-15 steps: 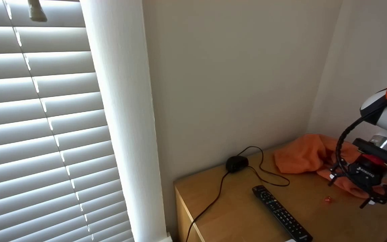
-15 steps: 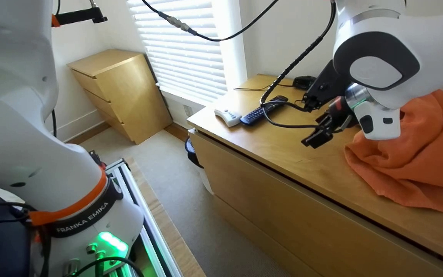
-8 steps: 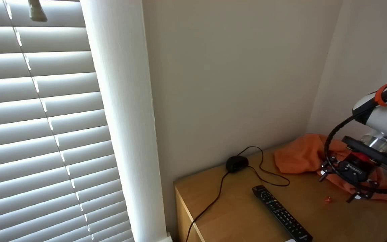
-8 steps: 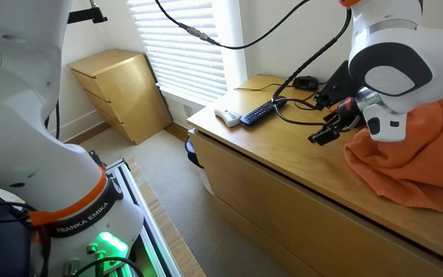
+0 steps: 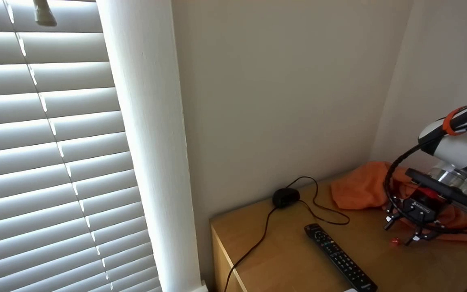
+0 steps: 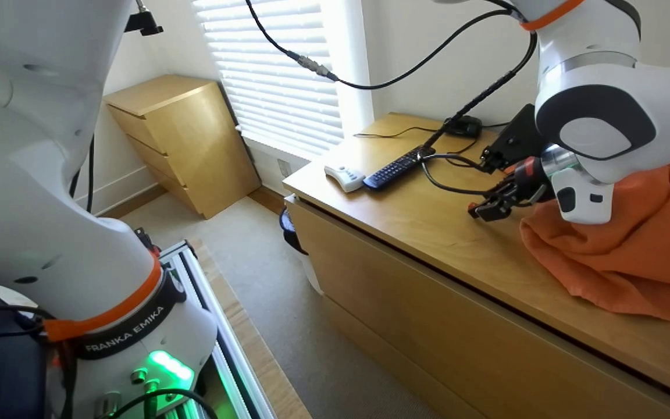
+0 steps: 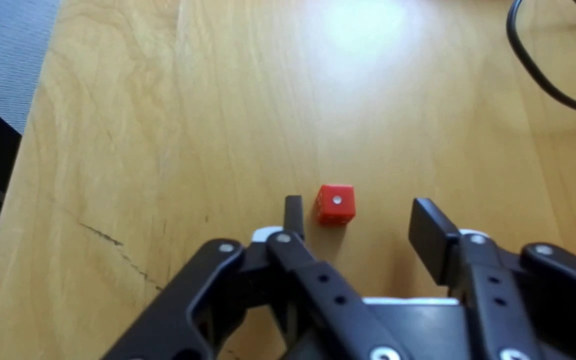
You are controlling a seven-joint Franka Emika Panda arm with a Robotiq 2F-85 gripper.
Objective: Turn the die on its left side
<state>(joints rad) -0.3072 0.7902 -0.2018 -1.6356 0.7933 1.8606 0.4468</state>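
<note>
The red die rests on the wooden top with a single white dot facing up in the wrist view. My gripper is partly open and empty. The die appears between the two fingertips, nearer the left finger and apart from both. In an exterior view the die shows beside the lower fingertip of the gripper. In an exterior view a small bit of the die shows at the fingertips of the gripper, which hide the rest.
An orange cloth lies crumpled beside and behind the gripper. A black remote, a white controller and a black box with a cable sit on the dresser top. Its edge shows in the wrist view.
The gripper has moved down toward the die and sideways, leftward in one exterior view and slightly rightward in the other. It has partly closed. The die has not moved.
</note>
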